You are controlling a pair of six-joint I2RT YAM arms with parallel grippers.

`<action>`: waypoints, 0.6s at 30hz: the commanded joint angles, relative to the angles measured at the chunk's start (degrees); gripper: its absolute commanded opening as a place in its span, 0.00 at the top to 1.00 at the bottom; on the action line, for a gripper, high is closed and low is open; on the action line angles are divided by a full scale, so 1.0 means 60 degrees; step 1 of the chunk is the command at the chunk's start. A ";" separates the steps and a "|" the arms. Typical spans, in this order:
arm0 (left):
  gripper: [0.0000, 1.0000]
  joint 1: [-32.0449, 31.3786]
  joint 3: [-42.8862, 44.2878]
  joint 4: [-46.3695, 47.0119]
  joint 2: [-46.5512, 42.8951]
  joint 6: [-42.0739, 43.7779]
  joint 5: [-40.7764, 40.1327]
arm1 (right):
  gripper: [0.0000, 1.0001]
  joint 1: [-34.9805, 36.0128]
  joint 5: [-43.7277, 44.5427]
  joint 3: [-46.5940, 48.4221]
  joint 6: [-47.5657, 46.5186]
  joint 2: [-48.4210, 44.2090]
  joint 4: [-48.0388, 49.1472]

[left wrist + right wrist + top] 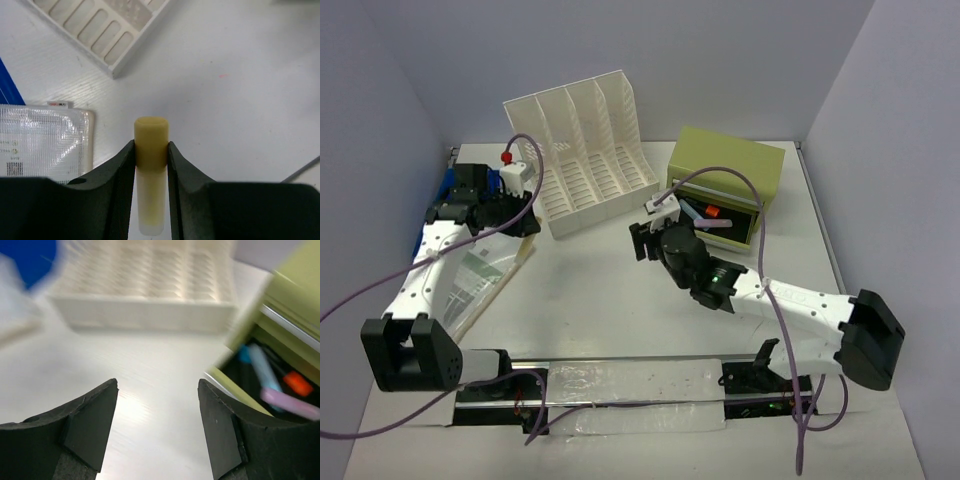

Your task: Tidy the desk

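Tabletop (595, 295): white and matte, lying between pale walls and filling most of the top view; it is carrying everything else.
Left gripper (151, 150): its jaws are clenching on a pale yellow tube (151, 131), pressing it from both sides on the cap.
Tube: its cream cap is pointing away from the wrist, over bare tabletop.
Packet (45, 142): clear plastic wrapping, lying flat at the left edge, just beside the left jaws.
File rack (582, 150): white and slotted, standing at the far left-centre, with its near corner showing in the left wrist view.
Blue item (442, 190): peeking out behind the left arm; what it is cannot be told.
Drawer box (730, 170): olive green, sitting at the far right with its drawer standing open towards the arms.
Drawer contents: a blue marker (260, 365), an orange one (297, 382) and a pink one (290, 405) are lying inside, all blurred.
Right gripper (157, 385): its jaws are gaping apart with nothing between them, hovering over the tabletop near the drawer.
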 commanded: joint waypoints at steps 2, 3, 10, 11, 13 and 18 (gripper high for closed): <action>1.00 -0.0026 0.0855 -0.0313 -0.1312 -0.0460 0.1506 | 0.28 0.0164 -0.3942 0.0199 0.2572 0.0170 0.3156; 1.00 -0.0026 0.0870 -0.0250 -0.1351 -0.0637 0.1521 | 0.28 0.0223 -0.4051 0.0417 0.2886 0.0444 0.3425; 1.00 -0.0026 0.0508 0.0630 -0.2441 -0.1568 0.0785 | 0.30 0.1081 -0.3791 0.2401 0.4202 0.3094 0.5193; 1.00 -0.0026 0.0429 0.0734 -0.2544 -0.1653 0.0647 | 0.30 0.1191 -0.3737 0.2722 0.4268 0.3441 0.5232; 1.00 -0.0026 0.0334 0.0865 -0.2653 -0.1733 0.0509 | 0.30 0.1329 -0.3780 0.3144 0.4370 0.3892 0.5305; 1.00 -0.0026 0.0078 0.1158 -0.2807 -0.2089 0.0260 | 0.31 0.1506 -0.3999 0.4271 0.4757 0.5041 0.5393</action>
